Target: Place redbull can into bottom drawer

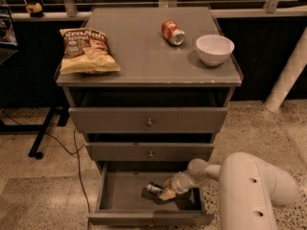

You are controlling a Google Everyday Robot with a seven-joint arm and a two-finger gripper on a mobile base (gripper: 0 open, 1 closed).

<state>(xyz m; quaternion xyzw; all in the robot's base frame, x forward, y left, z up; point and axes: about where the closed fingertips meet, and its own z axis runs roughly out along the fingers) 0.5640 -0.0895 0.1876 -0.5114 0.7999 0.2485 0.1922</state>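
The bottom drawer (111,195) is pulled open at the foot of the grey cabinet. Inside it, right of middle, the slim redbull can (154,188) lies on its side, its shiny silver end facing left, low over the drawer floor. My gripper (166,192) reaches into the drawer from the right and is shut on the can's right part. Its tan fingers (169,194) cover that part of the can. The white arm (249,186) comes in from the lower right.
On the cabinet top lie a chip bag (87,51), a red-orange can (172,32) on its side and a white bowl (214,49). The two upper drawers (148,121) stand slightly ajar. A cable (79,171) runs along the floor at the left.
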